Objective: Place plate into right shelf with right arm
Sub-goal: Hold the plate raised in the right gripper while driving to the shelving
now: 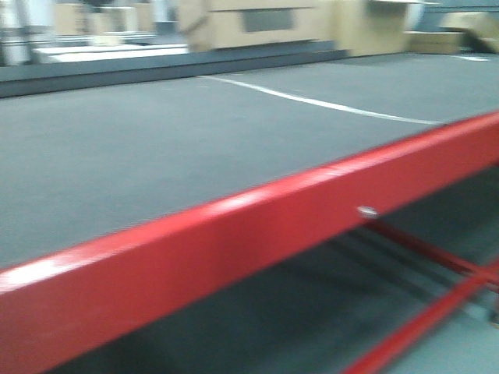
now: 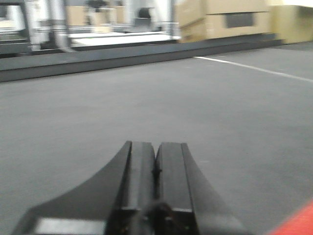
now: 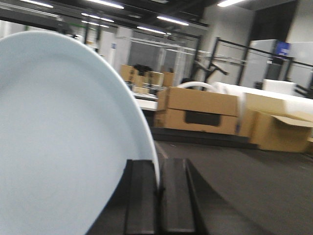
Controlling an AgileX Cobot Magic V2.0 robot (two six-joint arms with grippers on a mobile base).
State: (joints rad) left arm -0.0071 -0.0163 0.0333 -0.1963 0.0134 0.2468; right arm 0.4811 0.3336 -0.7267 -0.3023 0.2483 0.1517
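While your right hand (image 3: 157,196) clamps the white plate (image 3: 63,147) by its rim, upright above the grey desk (image 2: 146,98), your left hand (image 2: 155,171) hovers over that desk, fingers together.

Bench (image 1: 156,148): front rail (image 1: 257,226) nearest cam, running lower L to upper R. Braces (image 1: 437,265) under rail, R side. Stripe (image 1: 312,101) on bench top, far R. Boxes (image 1: 257,23) behind far edge. L gripper (image 2: 156,147): over bench top, nr front edge. R gripper (image 3: 157,171): plate (image 3: 58,137) between jaws, on edge, to L; boxes behind, R of plate.
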